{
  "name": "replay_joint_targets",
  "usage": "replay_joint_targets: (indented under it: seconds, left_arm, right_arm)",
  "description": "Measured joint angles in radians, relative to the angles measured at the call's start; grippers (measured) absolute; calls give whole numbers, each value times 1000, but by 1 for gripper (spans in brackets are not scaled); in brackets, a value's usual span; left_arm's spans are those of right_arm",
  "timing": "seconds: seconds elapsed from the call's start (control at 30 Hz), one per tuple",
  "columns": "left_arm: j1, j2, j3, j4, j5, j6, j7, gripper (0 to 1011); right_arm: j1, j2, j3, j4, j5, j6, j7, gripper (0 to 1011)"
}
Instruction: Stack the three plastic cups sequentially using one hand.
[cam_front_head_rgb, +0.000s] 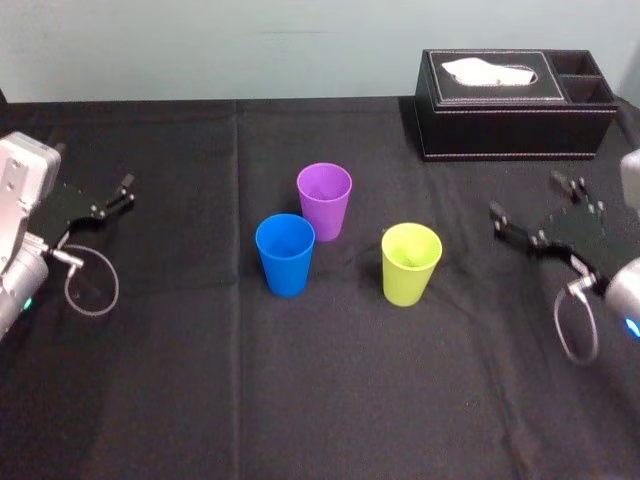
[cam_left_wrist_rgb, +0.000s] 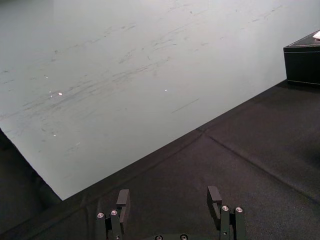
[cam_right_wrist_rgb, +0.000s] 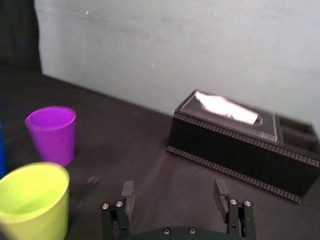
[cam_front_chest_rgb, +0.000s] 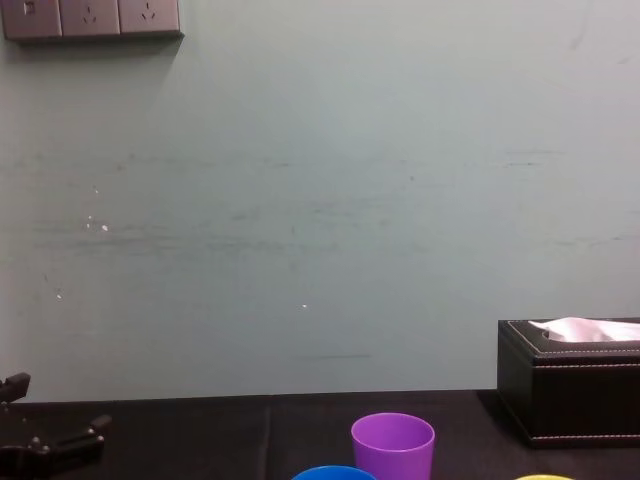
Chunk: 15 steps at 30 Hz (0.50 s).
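From the head view, we've got three cups standing upright on the black cloth (cam_front_head_rgb: 330, 400). The purple cup (cam_front_head_rgb: 324, 200) is at the back, the blue cup (cam_front_head_rgb: 285, 254) just beside it, front-left, and the yellow-green cup (cam_front_head_rgb: 411, 263) apart to the right. The left gripper (cam_front_head_rgb: 122, 192) hangs out wide on the left, the right gripper (cam_front_head_rgb: 527, 197) right of the yellow-green cup.

In the left wrist view, we see its jaws spread over bare cloth, nothing between them.

In the right wrist view, jaws apart too, empty, with the yellow-green and purple cups ahead and the tissue box (cam_right_wrist_rgb: 240, 145) beyond.

In the chest view, the purple cup stands mid-table and the tissue box sits right.
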<state>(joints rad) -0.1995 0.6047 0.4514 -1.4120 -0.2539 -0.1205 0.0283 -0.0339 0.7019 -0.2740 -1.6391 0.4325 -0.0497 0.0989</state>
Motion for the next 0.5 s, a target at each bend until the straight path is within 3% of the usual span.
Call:
replay_joint_targets:
  seconds: [0.3,0.5]
  left_arm:
    - [0,0,0,0,0,0,0,1010]
    - [0,0,0,0,0,0,0,1010]
  right_arm:
    - [-182,82,71,-119,60,42,63,1003]
    - [-254,91,75,-162,64,48,100,1003]
